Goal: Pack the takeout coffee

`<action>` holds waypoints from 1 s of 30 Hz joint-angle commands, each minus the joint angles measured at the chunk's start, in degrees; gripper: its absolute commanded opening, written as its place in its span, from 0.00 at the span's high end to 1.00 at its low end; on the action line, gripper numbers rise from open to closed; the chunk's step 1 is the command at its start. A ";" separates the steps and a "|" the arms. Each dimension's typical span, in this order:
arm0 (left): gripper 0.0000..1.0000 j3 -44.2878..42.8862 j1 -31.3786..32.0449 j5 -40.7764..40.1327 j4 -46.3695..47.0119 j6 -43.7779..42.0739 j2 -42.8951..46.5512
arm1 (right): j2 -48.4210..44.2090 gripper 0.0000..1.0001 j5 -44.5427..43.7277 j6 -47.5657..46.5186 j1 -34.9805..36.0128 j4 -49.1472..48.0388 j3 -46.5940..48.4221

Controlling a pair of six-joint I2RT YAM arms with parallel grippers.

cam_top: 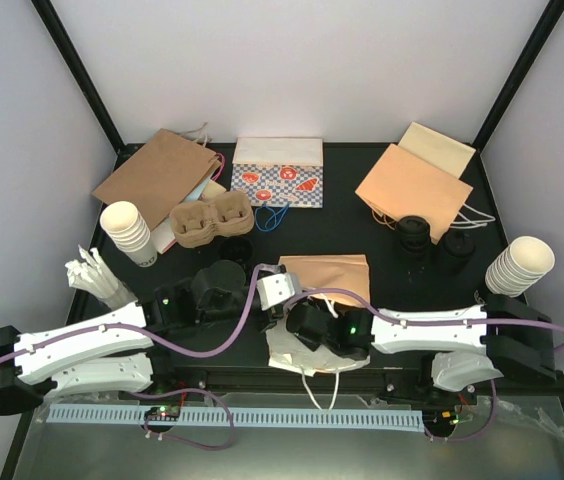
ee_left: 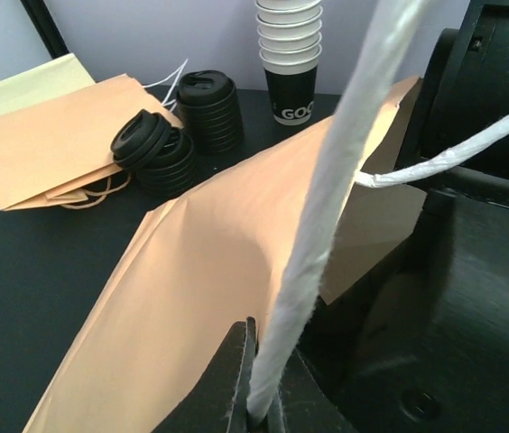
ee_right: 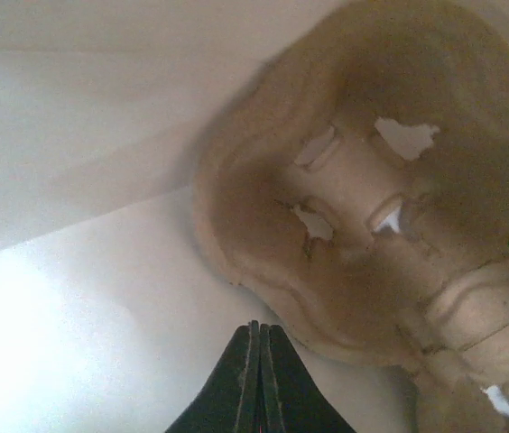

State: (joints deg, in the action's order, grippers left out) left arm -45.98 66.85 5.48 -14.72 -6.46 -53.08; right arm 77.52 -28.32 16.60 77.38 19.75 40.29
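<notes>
The short black round pieces at the back right are stacks of black lids, apart from both grippers. In the left wrist view they look like ribbed stacks (ee_left: 157, 149). My left gripper (ee_left: 259, 410) is shut on the white twisted handle (ee_left: 327, 207) of a brown paper bag (ee_left: 209, 271) lying mid-table (cam_top: 330, 275). From above, the left gripper (cam_top: 267, 292) sits over the middle of that bag. My right gripper (ee_right: 259, 329) is shut with nothing between its fingers. It sits inside white bag paper (cam_top: 287, 355), next to a brown pulp cup carrier (ee_right: 363, 225).
A pulp carrier (cam_top: 212, 222) and a cream cup stack (cam_top: 127, 232) stand at the left. Another cup stack (cam_top: 520, 265) stands at the right. Flat brown bags (cam_top: 160, 175), a patterned bag (cam_top: 277, 172) and orange bags (cam_top: 412, 185) lie along the back. White wrapped sticks (cam_top: 97, 275) lie near left.
</notes>
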 commanded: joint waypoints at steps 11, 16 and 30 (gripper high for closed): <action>0.98 1.71 1.69 2.30 1.77 5.34 -0.55 | -2.77 0.99 16.28 19.42 -8.02 -4.02 2.12; 0.99 0.89 1.86 1.46 2.33 5.79 -1.89 | -4.98 0.99 16.49 27.70 -8.04 -6.04 0.49; 0.98 -2.78 2.14 -2.55 2.20 4.83 -3.77 | -0.99 0.99 14.03 23.32 -5.68 -4.59 2.44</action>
State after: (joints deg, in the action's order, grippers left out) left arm -46.09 66.83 -2.57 -9.37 -1.45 -55.75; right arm 73.76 -9.13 41.74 71.31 16.75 38.70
